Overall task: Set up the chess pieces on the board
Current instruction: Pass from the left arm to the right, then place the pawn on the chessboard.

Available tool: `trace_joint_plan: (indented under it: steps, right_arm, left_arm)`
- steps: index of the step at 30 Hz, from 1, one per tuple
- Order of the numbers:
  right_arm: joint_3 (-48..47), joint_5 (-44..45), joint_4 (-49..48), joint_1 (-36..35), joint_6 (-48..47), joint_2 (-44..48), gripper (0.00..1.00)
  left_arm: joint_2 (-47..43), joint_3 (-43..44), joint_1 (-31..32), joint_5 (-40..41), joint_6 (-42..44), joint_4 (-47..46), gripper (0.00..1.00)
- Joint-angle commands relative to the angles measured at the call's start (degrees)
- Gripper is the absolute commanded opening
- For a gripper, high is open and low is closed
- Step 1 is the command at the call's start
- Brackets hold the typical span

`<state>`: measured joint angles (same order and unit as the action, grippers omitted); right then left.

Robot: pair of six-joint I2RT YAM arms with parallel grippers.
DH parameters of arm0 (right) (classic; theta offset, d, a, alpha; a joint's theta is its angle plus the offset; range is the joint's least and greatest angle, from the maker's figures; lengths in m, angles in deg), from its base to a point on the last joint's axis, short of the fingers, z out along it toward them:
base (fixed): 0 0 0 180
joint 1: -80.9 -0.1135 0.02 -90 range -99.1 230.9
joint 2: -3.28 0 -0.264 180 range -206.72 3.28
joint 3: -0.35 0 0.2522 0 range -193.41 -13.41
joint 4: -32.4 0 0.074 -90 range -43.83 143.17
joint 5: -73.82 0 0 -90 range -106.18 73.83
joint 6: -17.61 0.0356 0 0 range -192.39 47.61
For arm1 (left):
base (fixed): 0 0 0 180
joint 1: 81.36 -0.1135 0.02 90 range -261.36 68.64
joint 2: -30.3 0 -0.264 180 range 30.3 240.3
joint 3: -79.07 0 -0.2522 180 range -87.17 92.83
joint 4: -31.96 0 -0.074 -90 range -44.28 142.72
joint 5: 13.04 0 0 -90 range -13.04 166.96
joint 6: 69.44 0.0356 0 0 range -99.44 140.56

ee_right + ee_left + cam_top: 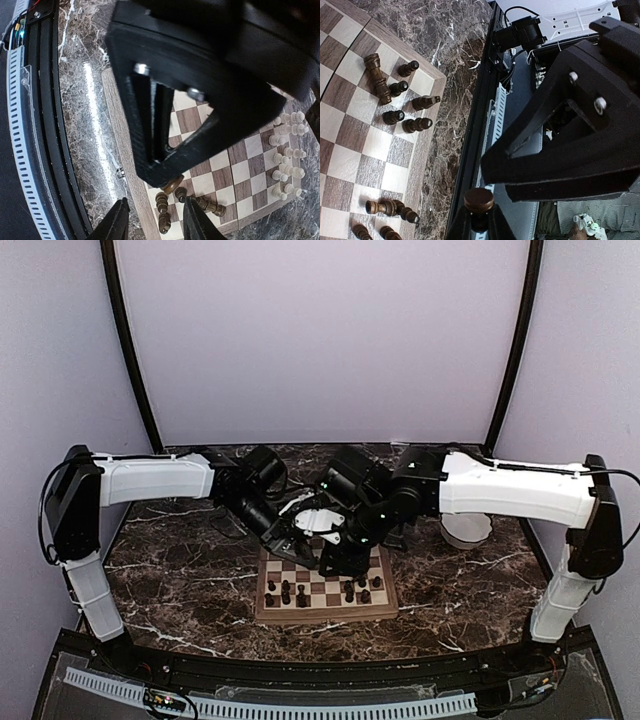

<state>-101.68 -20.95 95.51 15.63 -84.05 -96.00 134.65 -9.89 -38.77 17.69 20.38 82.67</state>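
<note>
The left gripper (479,216) is clenched on a dark brown piece (479,199), with the board (426,145) lying to its left. The right gripper (155,207) is spread open, with standing dark pieces (161,202) between its fingertips and cream pieces (287,155) off to its right.

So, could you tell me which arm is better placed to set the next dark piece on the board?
Probably the left. The left tool is shut on a dark piece near the board. The right tool hangs open and empty above standing dark pieces and would have to grasp one first.
</note>
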Motion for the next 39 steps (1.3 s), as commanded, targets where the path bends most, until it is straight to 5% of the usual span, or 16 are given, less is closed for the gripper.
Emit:
trace_joint_plan:
  steps: [1, 13, 19, 25, 33, 39]
  right_arm:
    - [-1.75, 6.3, 1.26, -2.08, -1.58, 0.07, 0.39]
    - [-2.21, 12.07, 0.37, -4.44, -3.01, -0.21, 0.41]
    - [2.06, 11.32, -1.13, -3.85, -0.58, 4.69, 0.41]
    - [5.6, 6.95, -3.8, 0.17, 2.61, 8.27, 0.4]
    - [5.54, 2.9, -6.33, 3.36, 3.2, 7.51, 0.4]
    - [7.0, 2.0, -7.21, 3.79, 2.61, 7.54, 0.4]
  left_arm:
    - [0.17, -0.48, -0.26, -5.69, 1.07, 0.81, 0.05]
    - [-0.21, -1.84, -0.22, -8.91, 0.45, 0.9, 0.07]
    - [0.82, 6.37, -2.65, 14.41, -2.99, 14.94, 0.0]
    - [-5.88, -0.39, -7.05, 18.23, -18.04, 12.03, 0.0]
    - [-12.26, -16.05, -12.78, -0.54, -51.76, -4.81, 0.0]
    - [-14.55, -26.08, -14.43, -4.51, -70.92, -20.25, 0.01]
